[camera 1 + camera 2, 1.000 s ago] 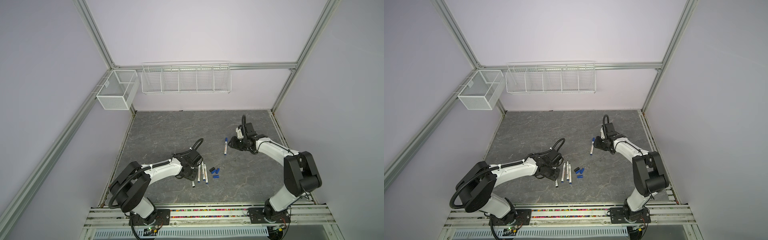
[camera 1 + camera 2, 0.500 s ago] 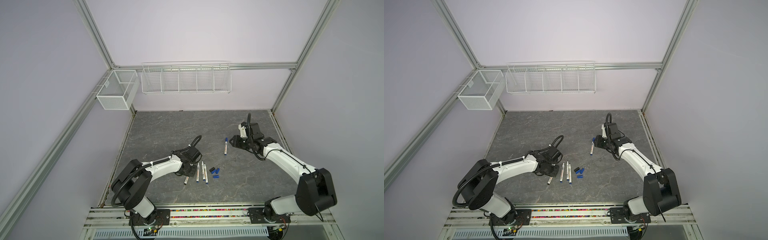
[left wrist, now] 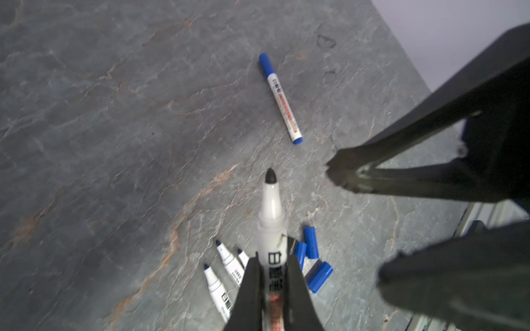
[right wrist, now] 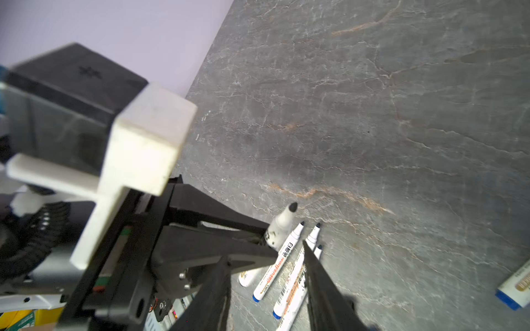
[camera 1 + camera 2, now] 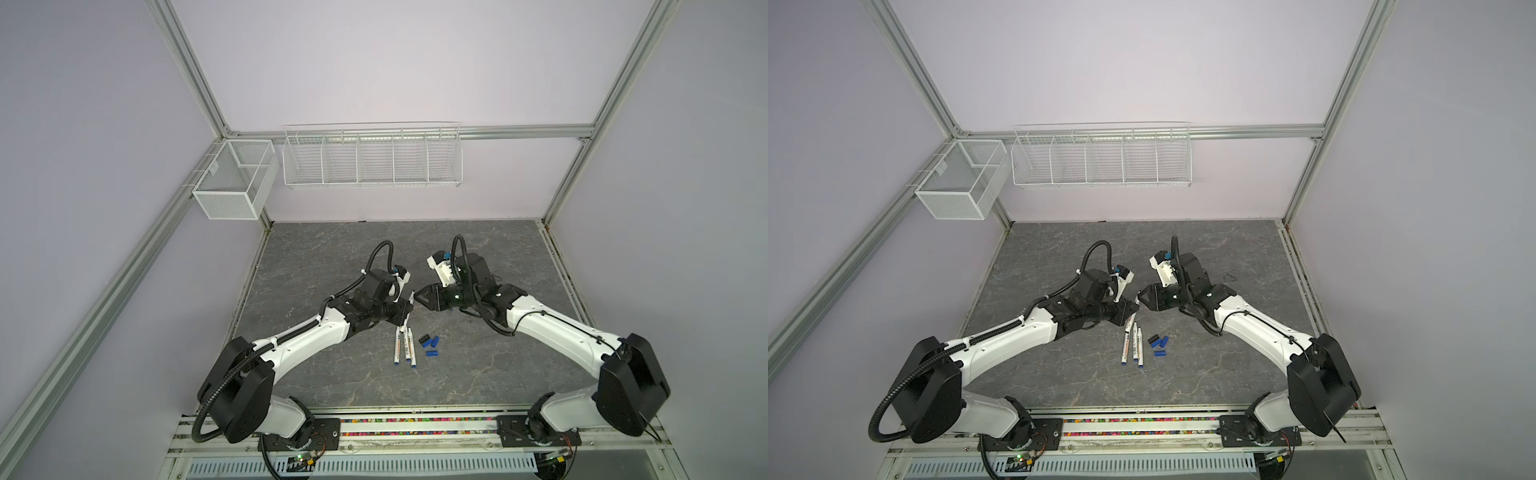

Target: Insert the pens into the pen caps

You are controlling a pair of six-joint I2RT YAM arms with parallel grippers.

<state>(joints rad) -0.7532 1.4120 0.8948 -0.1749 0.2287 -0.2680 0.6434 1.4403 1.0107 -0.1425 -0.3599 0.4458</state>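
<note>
Three uncapped pens [image 5: 406, 345] lie side by side on the grey, stone-patterned desk [image 5: 324, 257], near its front middle. Their dark tips point away from the robot's bases and their blue end plugs point toward them. Just to the right of them sit four loose pen caps [image 5: 431, 344]: one black cap [image 5: 424, 339] and three blue ones, close together.

The left pincer [image 5: 409, 304] hangs above the far ends of those pens, pressed together on a black-tipped pen [image 3: 271, 226]. It clamps the printed barrel, and the white neck and black felt tip stick out past the fingertips, clear of the desk.

The right pincer [image 5: 419, 293] faces it from the other side, raised off the desk. In both top views its tip is just beside the tip of the black-tipped pen; the left wrist view shows the two apart. In the right wrist view its fingers [image 4: 325, 282] are spread, and the desk and the lying pens show through the gap between them.

A capped pen [image 3: 282, 99], with a blue cap on one end and a blue plug on the other, lies alone farther back on the desk, well apart from the group. In both top views the right arm hides nearly all of it.
</note>
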